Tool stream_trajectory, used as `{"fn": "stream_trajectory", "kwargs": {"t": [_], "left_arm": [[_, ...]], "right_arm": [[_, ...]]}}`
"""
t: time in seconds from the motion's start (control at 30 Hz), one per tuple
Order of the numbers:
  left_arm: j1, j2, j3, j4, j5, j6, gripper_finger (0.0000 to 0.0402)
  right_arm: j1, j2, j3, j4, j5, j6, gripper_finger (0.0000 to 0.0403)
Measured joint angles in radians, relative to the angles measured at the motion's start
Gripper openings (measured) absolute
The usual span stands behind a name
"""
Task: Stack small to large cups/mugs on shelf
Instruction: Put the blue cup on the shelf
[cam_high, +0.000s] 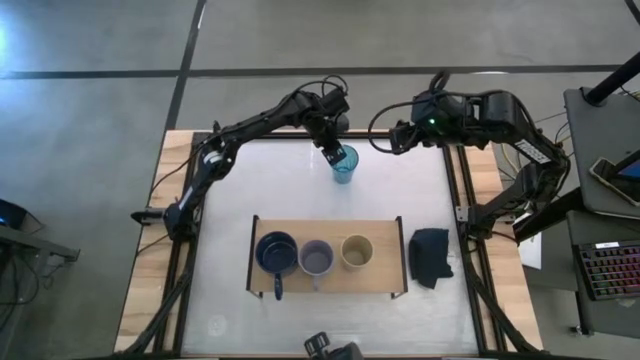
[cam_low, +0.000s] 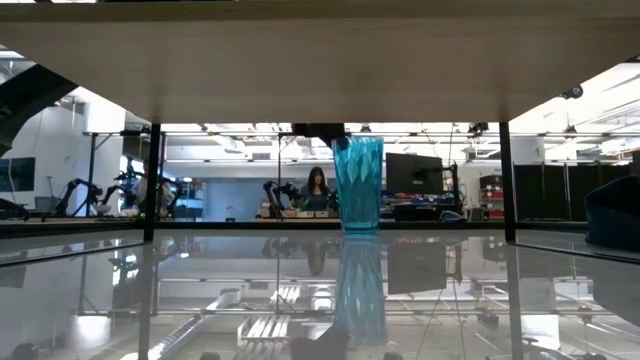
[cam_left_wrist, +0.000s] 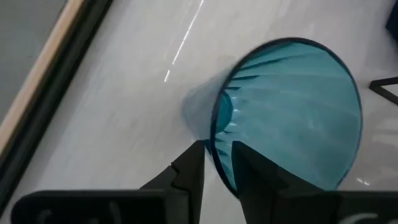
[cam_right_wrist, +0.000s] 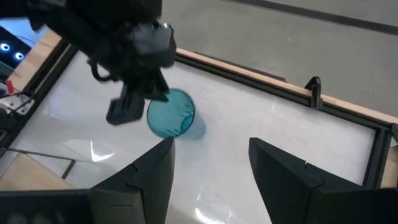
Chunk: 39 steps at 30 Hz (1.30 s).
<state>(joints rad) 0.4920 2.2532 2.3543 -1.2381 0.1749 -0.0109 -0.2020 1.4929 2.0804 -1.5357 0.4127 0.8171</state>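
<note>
The tall translucent teal tumbler (cam_high: 344, 165) stands on the white tabletop near the far edge, behind the shelf. My left gripper (cam_high: 333, 152) is part open around its rim. The low light-wood shelf (cam_high: 390, 282) lies toward the near edge. It carries the navy handled mug (cam_high: 276, 252), the grey-lavender mug (cam_high: 317, 258) and the tan cup (cam_high: 357, 251) in a row, each resting on its base. My right gripper (cam_right_wrist: 211, 174) hovers open near the far right of the table, to the right of the tumbler (cam_right_wrist: 171, 113), touching nothing. My left gripper straddles the tumbler's rim (cam_left_wrist: 216, 152) without gripping it, on the side toward the table's far left. One finger (cam_left_wrist: 252, 171) is inside the cup and one finger (cam_left_wrist: 189, 174) outside, coming from above. The tumbler stands upright with its base (cam_low: 358, 228) on the tabletop.
A dark folded cloth (cam_high: 431, 256) lies on the tabletop right of the shelf. Black frame rails (cam_high: 458, 190) run along the table's sides. The shelf's right end (cam_high: 388, 250), beside the tan cup, is bare. A person (cam_low: 318, 188) shows far off in the room.
</note>
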Motion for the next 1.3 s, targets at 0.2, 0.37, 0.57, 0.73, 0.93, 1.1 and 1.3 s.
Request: {"fn": "stream_trajectory", "kwargs": {"t": [0.2, 0.37, 0.57, 0.73, 0.93, 1.1, 1.3], "left_arm": [[0.024, -0.019, 0.000, 0.002, -0.006, -0.002, 0.0067], [0.028, -0.070, 0.000, 0.006, -0.009, -0.008, 0.0067], [0.033, -0.123, -0.001, -0.074, -0.093, -0.009, 0.0067], [0.031, -0.224, -0.003, -0.141, -0.096, -0.006, 0.0067], [0.000, -0.354, -0.029, -0.149, -0.042, -0.003, 0.0067], [-0.028, -0.474, -0.124, -0.128, -0.038, -0.003, 0.0067], [-0.036, -0.601, -0.298, -0.049, -0.039, -0.019, 0.0067]], "right_arm": [[0.000, 0.001, -0.038, 0.002, -0.026, 0.005, 0.0198], [-0.007, 0.001, -0.076, 0.013, -0.047, 0.001, 0.0198], [-0.054, 0.000, -0.173, 0.117, -0.162, -0.055, 0.0198], [-0.133, 0.001, -0.350, 0.299, -0.304, -0.118, 0.0198], [-0.269, 0.001, -0.551, 0.406, -0.449, -0.145, 0.0198], [-0.309, 0.001, -0.643, 0.598, -0.548, -0.140, 0.0198], [-0.307, 0.065, -0.646, 0.711, -0.543, -0.126, 0.0198]]}}
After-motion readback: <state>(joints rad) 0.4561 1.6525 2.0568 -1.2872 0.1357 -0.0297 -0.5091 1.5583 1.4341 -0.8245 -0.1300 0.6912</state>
